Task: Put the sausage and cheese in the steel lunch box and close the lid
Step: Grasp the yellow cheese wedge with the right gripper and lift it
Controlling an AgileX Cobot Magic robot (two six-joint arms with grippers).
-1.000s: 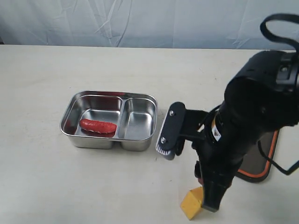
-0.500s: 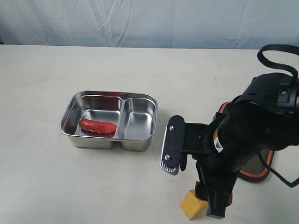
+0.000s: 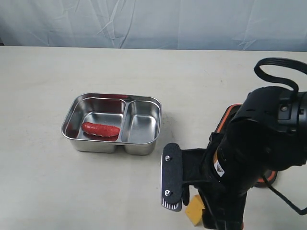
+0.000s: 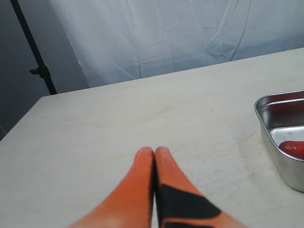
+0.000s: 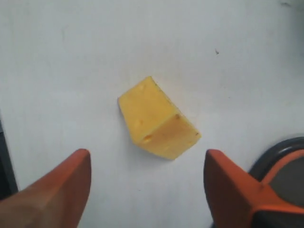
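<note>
Here, the left gripper [image 4: 154,153] is pressed shut, holding nothing. The sausage [image 3: 100,129] lies in the left compartment of the lunch box [image 3: 144,99]. The right gripper [image 5: 147,161] gapes wide, fingers [image 5: 61,185] flanking the cheese [image 5: 156,124] without touching it; the lid [image 5: 285,164] lies just beside.

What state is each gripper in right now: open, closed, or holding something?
Left gripper: closed, holding nothing.
Right gripper: open over the cheese, not gripping it.
</note>
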